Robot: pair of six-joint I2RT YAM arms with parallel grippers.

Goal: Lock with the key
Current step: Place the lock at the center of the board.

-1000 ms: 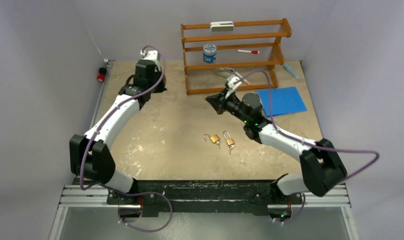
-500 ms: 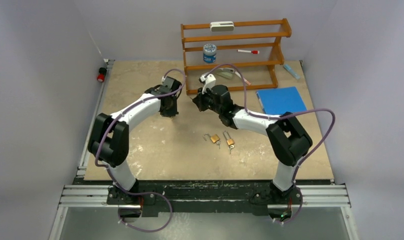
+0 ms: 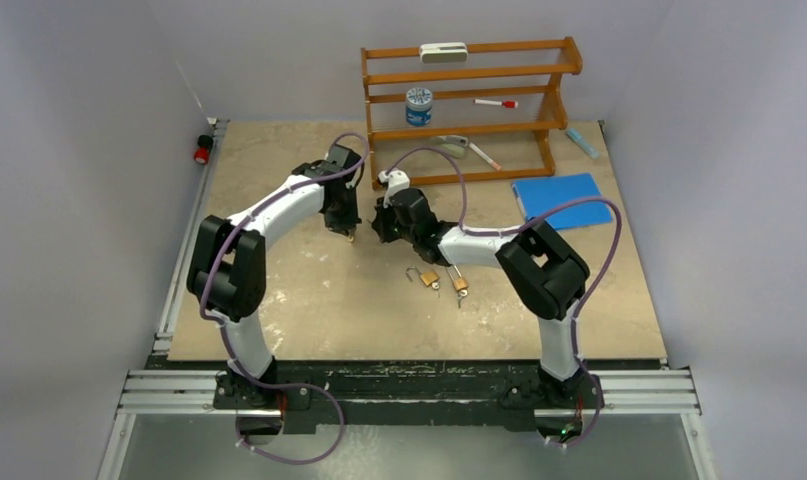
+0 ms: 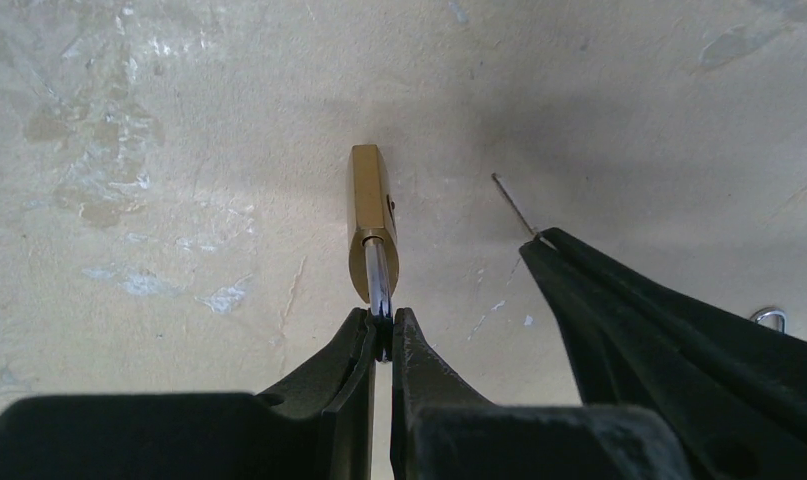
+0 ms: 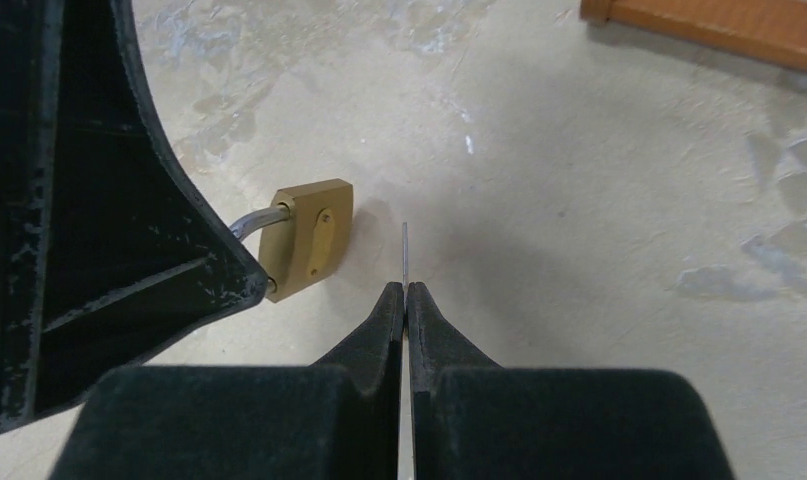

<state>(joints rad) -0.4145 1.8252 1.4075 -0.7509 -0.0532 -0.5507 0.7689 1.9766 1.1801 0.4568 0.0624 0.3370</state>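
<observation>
My two arms meet over the middle of the desk [image 3: 299, 300], a bit toward the back. A wooden rack [image 3: 469, 110] stands behind them near the back edge. A blue book [image 3: 562, 200] lies well off to my right. Two other padlocks [image 3: 429, 277] lie on the desk just on the near side of my right arm. The left and near parts of the desk are bare, so there is room to move there.

My left end effector [image 4: 381, 335] is pinched tight on the silver loop [image 4: 377, 285] of a gold padlock [image 4: 372, 215]. Only a short bit of the loop shows, and the rest is hidden between my fingers. The padlock's long side points straight away from my fingers. I cannot make out its keyhole. I also cannot tell how high it is off the desk.

My right end effector [image 5: 406, 295] is squeezed closed on the key [image 5: 406, 255]. The key is turned edge-on, so it looks like a thin line. Its tip points away from my fingers and its head is hidden. The tip is just beside the padlock and not touching it.

From above, my two end effectors are close together, and the padlock shows as a small gold bit and the key is too small to see.
</observation>
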